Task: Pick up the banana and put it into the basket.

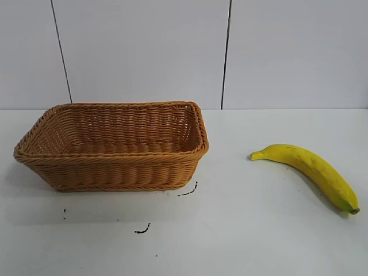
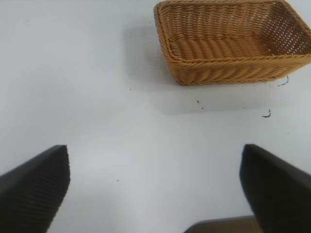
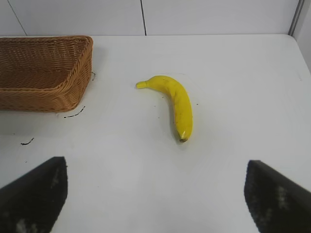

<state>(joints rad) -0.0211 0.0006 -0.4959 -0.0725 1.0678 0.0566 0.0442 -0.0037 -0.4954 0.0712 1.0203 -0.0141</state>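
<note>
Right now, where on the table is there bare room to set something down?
The widest bare patch is the table in front of the basket and banana, apart from small dark marks. The gap between basket and banana is open too. The basket looks empty inside. Nowhere is crowded.

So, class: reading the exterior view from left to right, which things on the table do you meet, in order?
basket → banana
</note>
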